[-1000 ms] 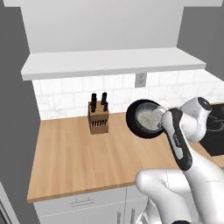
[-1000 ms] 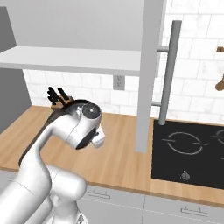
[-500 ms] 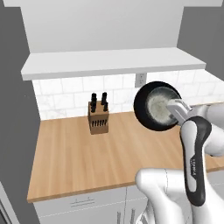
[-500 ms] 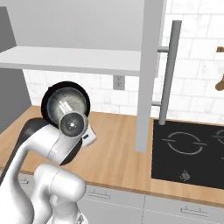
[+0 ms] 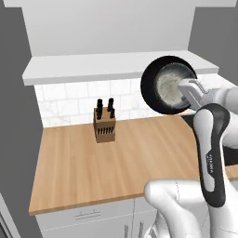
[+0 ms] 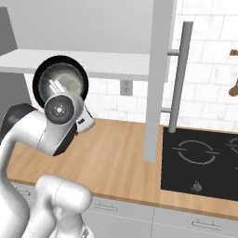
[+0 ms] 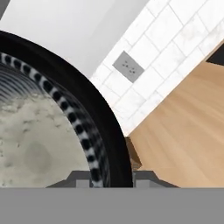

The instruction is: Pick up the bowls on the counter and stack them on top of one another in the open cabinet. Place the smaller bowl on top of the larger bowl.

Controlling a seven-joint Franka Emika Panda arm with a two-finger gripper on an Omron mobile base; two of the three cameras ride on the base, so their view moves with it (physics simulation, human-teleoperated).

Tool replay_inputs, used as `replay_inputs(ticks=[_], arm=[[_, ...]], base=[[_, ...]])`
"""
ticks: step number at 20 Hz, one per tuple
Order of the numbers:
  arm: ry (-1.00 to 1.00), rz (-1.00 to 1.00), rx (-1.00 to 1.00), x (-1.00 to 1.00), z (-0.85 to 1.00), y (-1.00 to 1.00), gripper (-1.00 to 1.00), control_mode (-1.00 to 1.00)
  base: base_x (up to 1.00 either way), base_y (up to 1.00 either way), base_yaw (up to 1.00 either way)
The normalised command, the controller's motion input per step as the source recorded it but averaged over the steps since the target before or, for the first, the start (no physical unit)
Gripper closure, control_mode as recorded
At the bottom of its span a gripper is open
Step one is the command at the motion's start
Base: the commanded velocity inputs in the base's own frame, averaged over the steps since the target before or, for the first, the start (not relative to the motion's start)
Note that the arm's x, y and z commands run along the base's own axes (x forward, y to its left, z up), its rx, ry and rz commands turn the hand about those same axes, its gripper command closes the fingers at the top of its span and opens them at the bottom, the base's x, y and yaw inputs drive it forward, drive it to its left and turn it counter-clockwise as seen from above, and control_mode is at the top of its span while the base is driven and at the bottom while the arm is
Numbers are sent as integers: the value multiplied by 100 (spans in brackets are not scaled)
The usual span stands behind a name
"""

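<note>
Two bowls nested as one stack: the smaller bowl (image 5: 173,87) sits inside the larger bowl (image 5: 149,88), both tipped on edge and raised above the counter (image 5: 121,158), level with the cabinet (image 5: 107,67). The gripper (image 5: 191,88) clamps the stack's rim between its fingers. One knife block (image 5: 104,124) stands well below.

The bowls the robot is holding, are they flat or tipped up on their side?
Tipped on their side. The black bowl with the speckled bowl nested inside faces sideways, high above the counter, near the shelf.
</note>
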Motion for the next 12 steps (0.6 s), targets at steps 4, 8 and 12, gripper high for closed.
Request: replay_inputs(ticks=[4, 8, 12], arm=[[15, -5, 0, 93, 68, 11, 100, -100], [21, -11, 4, 90, 41, 5, 100, -100], [18, -9, 0, 84, 22, 8, 100, -100]], base=[[0, 0, 0], [0, 0, 0], [0, 0, 0]])
